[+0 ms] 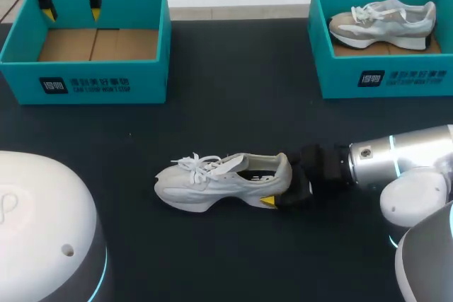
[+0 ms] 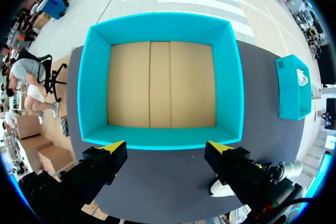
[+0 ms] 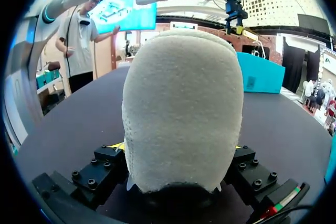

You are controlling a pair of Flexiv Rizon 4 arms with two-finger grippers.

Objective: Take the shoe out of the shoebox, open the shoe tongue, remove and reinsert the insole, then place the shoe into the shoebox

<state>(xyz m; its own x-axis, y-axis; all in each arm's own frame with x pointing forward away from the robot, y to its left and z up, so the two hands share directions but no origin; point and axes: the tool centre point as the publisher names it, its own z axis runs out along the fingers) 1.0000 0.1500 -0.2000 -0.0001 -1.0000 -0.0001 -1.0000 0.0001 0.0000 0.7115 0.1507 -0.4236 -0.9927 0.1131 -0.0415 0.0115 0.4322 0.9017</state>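
A white lace-up shoe (image 1: 219, 182) lies on its sole in the middle of the black table, toe to the left. My right gripper (image 1: 279, 185) is at its heel, level with the table. In the right wrist view the heel (image 3: 181, 103) fills the space straight ahead of that gripper (image 3: 178, 150). My left gripper (image 1: 71, 13) hangs open and holds nothing above the near wall of the empty teal shoebox (image 1: 85, 79) at the back left. Seen from the left wrist, this gripper (image 2: 167, 148) looks down into the box (image 2: 163, 137) and its bare cardboard floor.
A second teal shoebox (image 1: 386, 79) at the back right holds a grey and white shoe (image 1: 382, 22). The left wrist view shows this box (image 2: 294, 90) too. My robot's white body (image 1: 42, 224) covers the front left.
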